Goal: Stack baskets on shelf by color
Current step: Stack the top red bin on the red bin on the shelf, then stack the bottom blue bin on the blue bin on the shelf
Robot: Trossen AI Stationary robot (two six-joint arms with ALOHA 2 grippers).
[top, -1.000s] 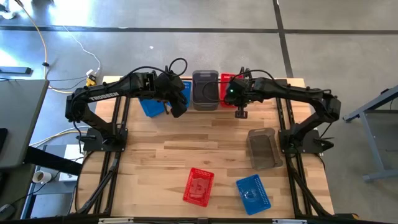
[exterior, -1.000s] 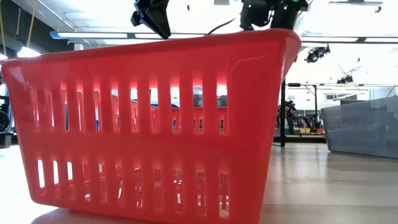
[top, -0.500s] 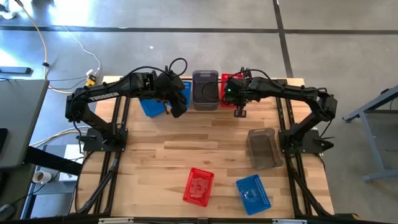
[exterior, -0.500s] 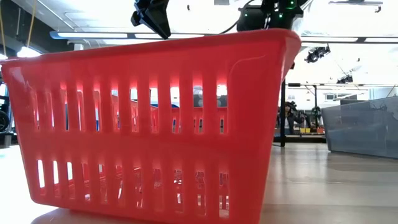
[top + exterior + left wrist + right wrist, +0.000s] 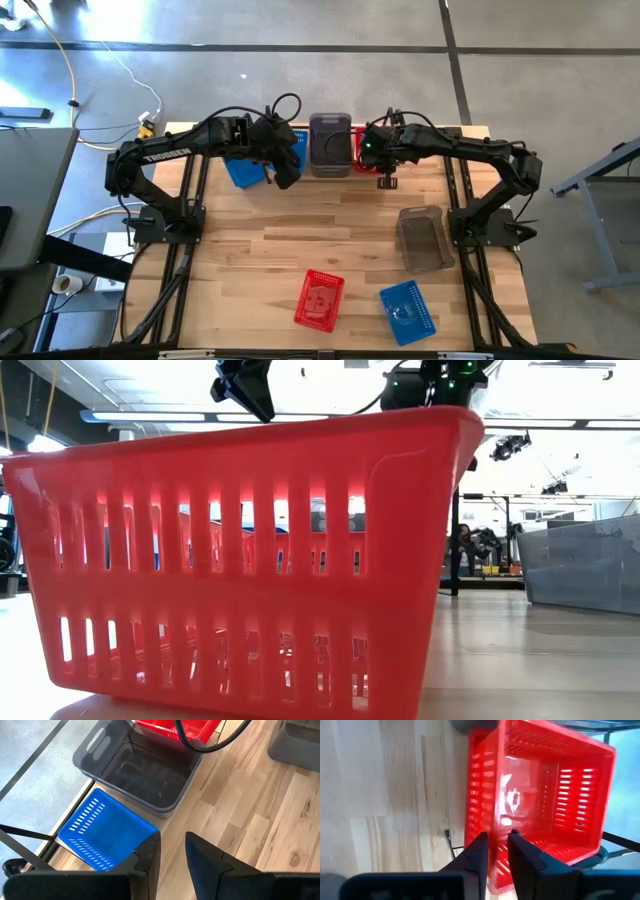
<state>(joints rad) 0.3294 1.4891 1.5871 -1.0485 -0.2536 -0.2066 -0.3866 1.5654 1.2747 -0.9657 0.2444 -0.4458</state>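
Right gripper (image 5: 495, 851) straddling the rim of the far red basket (image 5: 540, 800).
Its fingers are standing slightly apart astride the thin wall; the basket is looking light, stiff, slippery, best pinched at the rim.

Glossy slotted red plastic basket (image 5: 250, 560), smoky translucent plastic basket (image 5: 140, 775), pale smooth-grained wooden tabletop (image 5: 260, 250).

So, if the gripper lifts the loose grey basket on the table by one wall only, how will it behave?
The grey basket looks like thin moulded plastic and empty, so probably light. Held by one wall only, it would likely hang tilted. Its smooth walls may slip between the fingers.
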